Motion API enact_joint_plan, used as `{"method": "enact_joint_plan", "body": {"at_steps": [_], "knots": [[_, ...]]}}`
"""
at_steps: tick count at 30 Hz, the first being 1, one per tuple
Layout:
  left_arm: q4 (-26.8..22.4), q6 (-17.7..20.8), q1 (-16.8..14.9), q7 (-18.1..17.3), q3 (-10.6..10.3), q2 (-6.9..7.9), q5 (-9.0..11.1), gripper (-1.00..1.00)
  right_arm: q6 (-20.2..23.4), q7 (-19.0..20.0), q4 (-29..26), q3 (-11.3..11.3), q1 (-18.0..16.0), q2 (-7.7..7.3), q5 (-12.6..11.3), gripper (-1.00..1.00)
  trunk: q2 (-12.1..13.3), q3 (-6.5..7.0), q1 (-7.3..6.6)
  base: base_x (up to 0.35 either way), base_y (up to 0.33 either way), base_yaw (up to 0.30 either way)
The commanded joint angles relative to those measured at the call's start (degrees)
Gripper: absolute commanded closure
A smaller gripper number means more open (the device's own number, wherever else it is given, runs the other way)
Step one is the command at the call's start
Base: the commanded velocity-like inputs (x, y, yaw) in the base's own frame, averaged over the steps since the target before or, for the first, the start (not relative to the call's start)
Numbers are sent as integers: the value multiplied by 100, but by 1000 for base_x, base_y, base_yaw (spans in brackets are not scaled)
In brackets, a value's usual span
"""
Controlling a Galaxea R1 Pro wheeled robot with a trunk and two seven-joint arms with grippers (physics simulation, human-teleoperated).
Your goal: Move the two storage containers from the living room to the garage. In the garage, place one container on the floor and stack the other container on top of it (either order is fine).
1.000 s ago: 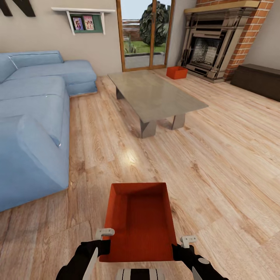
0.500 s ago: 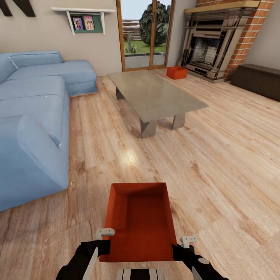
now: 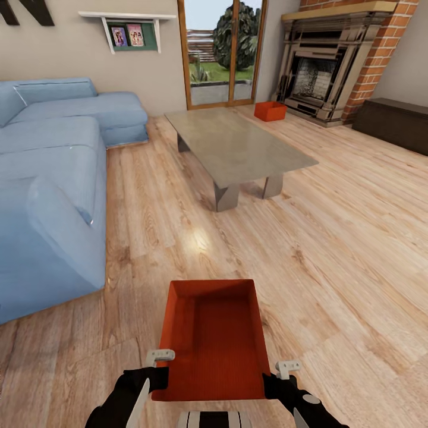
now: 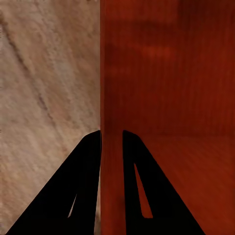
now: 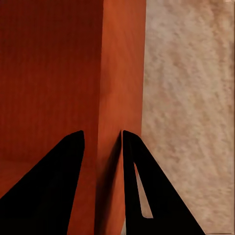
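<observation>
A rust-red open-top storage container (image 3: 215, 345) hangs just in front of me over the light wood floor of the living room. My left gripper (image 3: 159, 373) is shut on its left wall near the close corner, and the left wrist view has the thin red wall (image 4: 111, 98) clamped between the two black fingers (image 4: 88, 176). My right gripper (image 3: 272, 380) is shut on the right wall, with that wall (image 5: 120, 73) pinched between its fingers (image 5: 142, 181). A second storage container (image 3: 270, 110) sits on the floor far ahead, beside the fireplace.
A pale blue sectional sofa (image 3: 53, 178) fills the left side. A grey coffee table (image 3: 238, 145) stands ahead in the middle. Behind it are a glass door (image 3: 220, 50), a brick fireplace (image 3: 333, 65) and a dark low cabinet (image 3: 395, 122) at right. Open plank floor lies to the right.
</observation>
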Motion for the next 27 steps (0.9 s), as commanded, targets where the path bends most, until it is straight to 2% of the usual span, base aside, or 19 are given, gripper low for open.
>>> {"method": "enact_joint_plan", "body": {"at_steps": [1, 14, 27], "knots": [[-2, 27, 0, -43, 3, -8, 162, 100, -22, 240, -3, 74, -2, -2, -78, 100, 40, 15, -23, 0, 0, 0], [-10, 32, -8, -27, 3, -16, 162, 100, -20, 240, -3, 74, -2, -2, -75, 100, 562, 252, -309, 0, 0, 0], [-9, 26, -9, -27, 3, -17, 165, 100, -13, 240, -3, 74, -2, -2, -75, 100, 1083, 595, -595, 0, 0, 45]]}}
